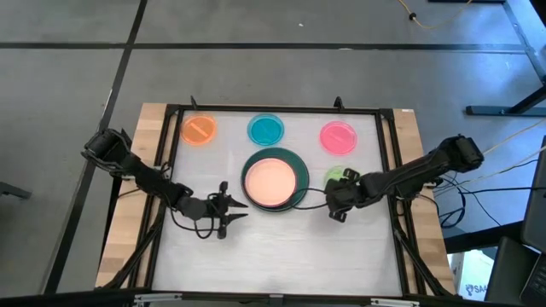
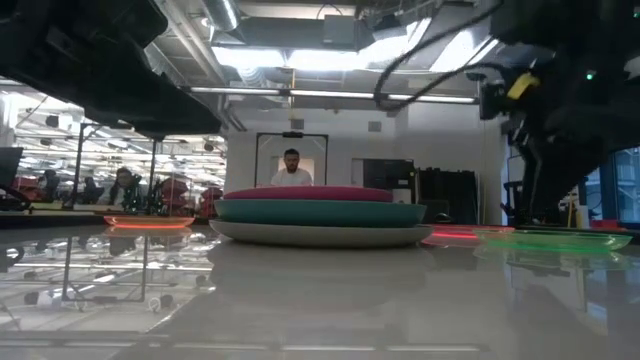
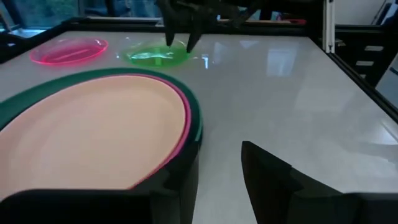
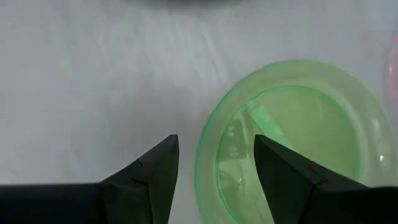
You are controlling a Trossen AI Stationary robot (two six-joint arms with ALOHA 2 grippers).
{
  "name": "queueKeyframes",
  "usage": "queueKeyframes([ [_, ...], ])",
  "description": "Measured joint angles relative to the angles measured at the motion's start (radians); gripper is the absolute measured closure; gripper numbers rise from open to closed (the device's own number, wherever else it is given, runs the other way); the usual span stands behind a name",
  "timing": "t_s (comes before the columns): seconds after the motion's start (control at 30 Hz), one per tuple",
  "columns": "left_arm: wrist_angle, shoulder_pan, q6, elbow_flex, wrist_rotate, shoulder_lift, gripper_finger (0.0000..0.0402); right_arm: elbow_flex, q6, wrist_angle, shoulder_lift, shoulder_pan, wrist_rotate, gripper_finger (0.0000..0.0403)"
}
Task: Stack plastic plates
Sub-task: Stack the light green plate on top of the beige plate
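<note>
A stack of large plates (image 1: 300, 189) sits mid-table, with a peach plate (image 1: 272, 180) on top. In the low view the stack (image 2: 320, 215) shows magenta over teal over grey. A translucent green plate (image 4: 292, 137) lies flat to its right. Small orange (image 1: 199, 130), blue (image 1: 266, 130) and pink (image 1: 338, 136) plates lie along the far side. My right gripper (image 4: 214, 165) is open, pointing down, with its fingers on either side of the green plate's rim (image 4: 204, 155). My left gripper (image 3: 217, 180) is open, raised beside the stack's near left rim (image 3: 194, 127).
A black frame (image 1: 273, 109) borders the white work surface, with wooden table edges (image 1: 145, 170) outside it. Bare surface (image 1: 281, 256) lies between the stack and the near edge. People (image 2: 291, 168) show in the room beyond the table.
</note>
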Motion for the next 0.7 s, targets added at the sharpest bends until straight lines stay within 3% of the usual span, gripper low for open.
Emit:
queueKeyframes([
  [0.37, -0.001, 0.013, 0.003, 0.0, 0.001, 0.0, 0.0288, 0.005, 0.007, 0.032, 0.163, -0.066, 0.016, 0.0215],
  [0.7, -0.002, 0.012, 0.003, 0.0, 0.001, 0.0, 0.0288, 0.005, -0.035, 0.038, 0.183, -0.077, 0.016, 0.035],
])
